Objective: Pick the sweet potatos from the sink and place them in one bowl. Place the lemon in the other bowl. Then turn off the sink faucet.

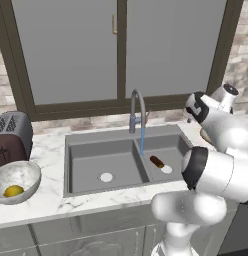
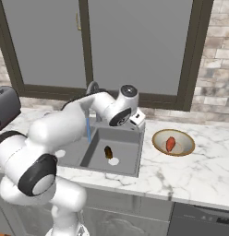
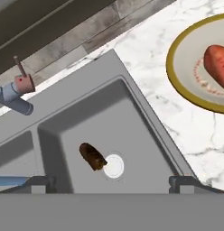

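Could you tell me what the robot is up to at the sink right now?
It is sorting produce into bowls. The lemon already lies in the marbled bowl, and the orange sweet potato in the tan bowl. The brown sweet potato still lies in the sink by the drain. The open end effector hovers above it, and the faucet is running.
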Robot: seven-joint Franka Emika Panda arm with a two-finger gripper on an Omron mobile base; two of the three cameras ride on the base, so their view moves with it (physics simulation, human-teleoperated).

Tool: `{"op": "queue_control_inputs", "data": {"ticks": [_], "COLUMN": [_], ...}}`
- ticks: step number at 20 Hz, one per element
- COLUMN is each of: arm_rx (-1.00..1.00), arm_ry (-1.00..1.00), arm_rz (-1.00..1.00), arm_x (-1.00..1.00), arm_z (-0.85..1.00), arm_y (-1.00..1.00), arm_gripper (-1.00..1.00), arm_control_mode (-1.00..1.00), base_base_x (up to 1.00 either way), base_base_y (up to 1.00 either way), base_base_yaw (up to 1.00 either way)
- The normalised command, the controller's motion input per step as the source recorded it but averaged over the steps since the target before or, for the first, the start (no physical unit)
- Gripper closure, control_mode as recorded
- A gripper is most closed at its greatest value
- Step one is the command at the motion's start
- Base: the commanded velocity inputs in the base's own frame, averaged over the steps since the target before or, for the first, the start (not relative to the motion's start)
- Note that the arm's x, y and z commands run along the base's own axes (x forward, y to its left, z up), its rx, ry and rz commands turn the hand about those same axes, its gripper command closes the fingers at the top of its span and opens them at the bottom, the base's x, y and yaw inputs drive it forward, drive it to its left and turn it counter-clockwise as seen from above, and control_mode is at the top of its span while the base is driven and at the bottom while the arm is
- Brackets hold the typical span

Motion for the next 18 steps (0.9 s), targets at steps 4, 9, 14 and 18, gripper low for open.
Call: {"op": "queue_control_inputs", "data": {"ticks": [4,9,14,18], "arm_rx": [0.0,-0.01,0.0,0.0], "arm_ry": [0.12,0.15,0.11,0.12], "arm_rz": [0.0,0.03,0.16,0.29], "arm_x": [-0.48,-0.05,0.0,0.04], "arm_z": [0.12,0.24,-0.01,-0.19], "arm_y": [0.6,0.56,0.37,0.02], "arm_gripper": [-1.0,-1.0,-1.0,-1.0], "arm_control_mode": [-1.0,-1.0,-1.0,-1.0], "base_base_x": [0.0,0.0,0.0,0.0], "base_base_y": [0.0,0.0,0.0,0.0], "base_base_yaw": [0.0,0.0,0.0,0.0]}}
